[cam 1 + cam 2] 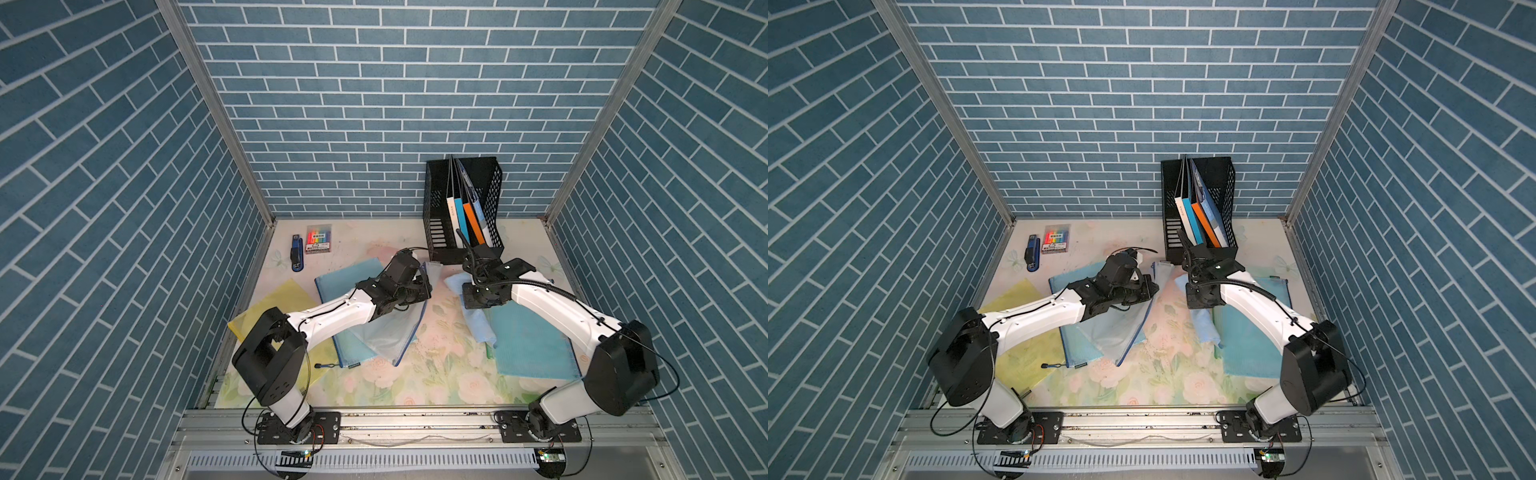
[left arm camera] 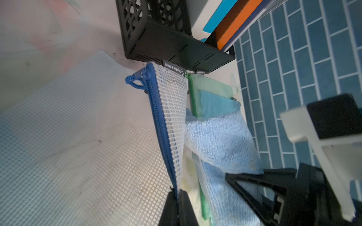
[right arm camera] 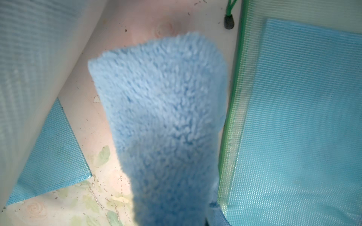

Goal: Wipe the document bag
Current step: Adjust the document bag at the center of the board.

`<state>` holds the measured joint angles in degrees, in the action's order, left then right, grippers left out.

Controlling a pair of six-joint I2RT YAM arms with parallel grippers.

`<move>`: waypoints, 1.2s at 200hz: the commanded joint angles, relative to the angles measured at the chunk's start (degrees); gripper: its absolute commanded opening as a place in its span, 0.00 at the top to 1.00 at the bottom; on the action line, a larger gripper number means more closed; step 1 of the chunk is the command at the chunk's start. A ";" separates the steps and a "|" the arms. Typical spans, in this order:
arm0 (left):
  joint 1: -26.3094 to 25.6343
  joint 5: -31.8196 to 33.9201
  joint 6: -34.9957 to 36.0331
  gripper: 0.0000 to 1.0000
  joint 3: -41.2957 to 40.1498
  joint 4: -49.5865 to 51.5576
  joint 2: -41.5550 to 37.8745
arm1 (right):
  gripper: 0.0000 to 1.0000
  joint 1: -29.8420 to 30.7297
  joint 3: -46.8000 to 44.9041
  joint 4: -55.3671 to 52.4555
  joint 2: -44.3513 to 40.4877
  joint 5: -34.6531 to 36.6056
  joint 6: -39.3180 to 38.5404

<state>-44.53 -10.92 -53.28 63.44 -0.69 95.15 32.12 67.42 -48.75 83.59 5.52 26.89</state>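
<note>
The wiping seems to be at an early or middle stage, as far as I can judge. The clear mesh document bag [image 1: 390,336] with the blue zipper lies left of the table's middle, partly on top of a blue bag [image 1: 345,274]. Its zipper edge is lifted off the table. In the left wrist view, small dark marks show on its big flat side [image 2: 78,137], so this side probably needs more wiping. The blue cloth [image 3: 166,117] is not on that flat side. It hangs just beside the raised zipper edge [image 2: 172,101], on the outer side. I cannot tell if it touches the mesh there.

The left gripper [image 2: 177,195] is closed narrow, and it pinches the zipper edge of the document bag between its 2 fingers. This keeps that edge up. The right gripper [image 1: 473,303] is mostly hidden under its own wrist and the cloth, but it is closed tight. The cloth hangs from it over the bare table, between the document bag and a green-edged bag [image 3: 293,117].

What is left, in my opinion: to bring the cloth onto the mesh and rub along it while the left gripper holds the bag steady. The thin mesh may fold or slide under the cloth.
</note>
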 commanded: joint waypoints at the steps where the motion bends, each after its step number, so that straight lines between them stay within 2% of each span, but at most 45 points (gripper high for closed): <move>1: -0.38 -1.38 -7.98 1.00 -2.65 -10.94 2.10 | 1.00 -0.93 -2.04 -3.36 -3.73 2.98 2.72; 25: -0.55 -1.69 -11.71 1.00 -4.15 -17.90 5.36 | 1.00 -1.08 -3.51 -4.92 -6.12 3.86 3.38; 35: -1.06 -2.12 -12.45 0.94 -3.57 -18.91 7.56 | 1.00 -1.09 -4.10 -5.11 -6.71 3.87 3.60; 51: -2.49 -3.26 -11.62 0.89 -1.10 -19.10 11.25 | 1.00 -1.09 -5.16 -5.04 -7.17 3.79 4.08; 70: -3.83 -3.52 -10.19 0.74 1.32 -17.71 14.51 | 1.00 -1.10 -5.89 -4.60 -6.98 3.43 4.31; 87: -4.07 -3.98 -9.12 0.71 1.42 -17.98 16.00 | 1.00 -1.09 -6.47 -4.12 -6.52 3.35 4.31; 107: -4.07 -3.75 -5.88 0.52 1.60 -15.51 16.14 | 1.00 -1.18 -6.84 -4.00 -6.49 3.38 4.48; 130: -3.89 -0.60 0.99 0.37 3.31 -9.91 13.71 | 1.00 -1.09 -6.36 -4.49 -7.04 3.89 4.48; 155: -1.98 3.89 9.90 0.33 6.60 -2.02 9.16 | 1.00 -1.05 -4.24 -5.77 -6.40 4.16 4.22; 178: 2.45 4.60 17.47 0.26 7.90 2.47 4.59 | 1.00 -0.19 -1.77 -7.45 -5.60 5.49 4.37; 201: 7.67 4.59 26.58 0.22 11.12 11.11 4.27 | 1.00 1.78 1.50 -10.02 -5.05 8.50 4.79; 230: 12.31 8.05 36.40 0.06 10.11 13.98 5.43 | 1.00 4.56 3.97 -9.78 -2.54 6.92 5.94; 240: 13.75 7.69 38.53 0.04 9.71 13.88 6.55 | 1.00 6.55 4.74 -8.73 -0.64 6.82 6.44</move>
<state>-32.88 -5.50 -25.93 75.02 6.33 98.83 35.70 70.11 -56.27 79.29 11.64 30.50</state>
